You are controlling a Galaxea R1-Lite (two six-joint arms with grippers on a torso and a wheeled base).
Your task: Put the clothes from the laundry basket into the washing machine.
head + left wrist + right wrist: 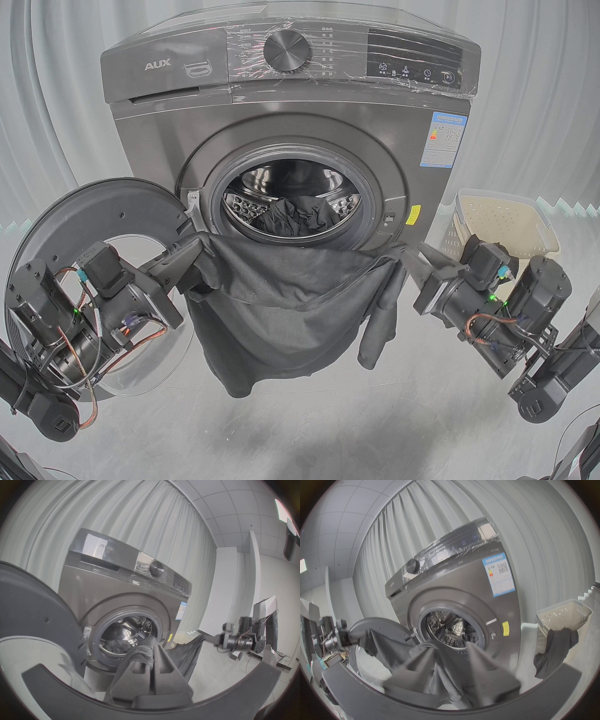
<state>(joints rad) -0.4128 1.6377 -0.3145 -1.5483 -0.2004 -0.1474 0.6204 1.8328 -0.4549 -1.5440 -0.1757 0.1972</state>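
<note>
Left hand (pixel 190 251) is gripping and right hand (pixel 410 254) is letting go of a shirt (pixel 281 300) before the washer (pixel 156 134); garment (pixel 297 215) lying inside, cloth (pixel 554 650) hanging on basket (pixel 537 209).

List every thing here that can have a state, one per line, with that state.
Washer door: swung wide open.
Drum: open, with dark clothing inside.
Black garment: stretched between both grippers, hanging before the opening.
Left gripper: shut on the garment.
Right gripper: opening, letting go of the garment.
Laundry basket: upright, with a dark cloth draped over its rim.
</note>
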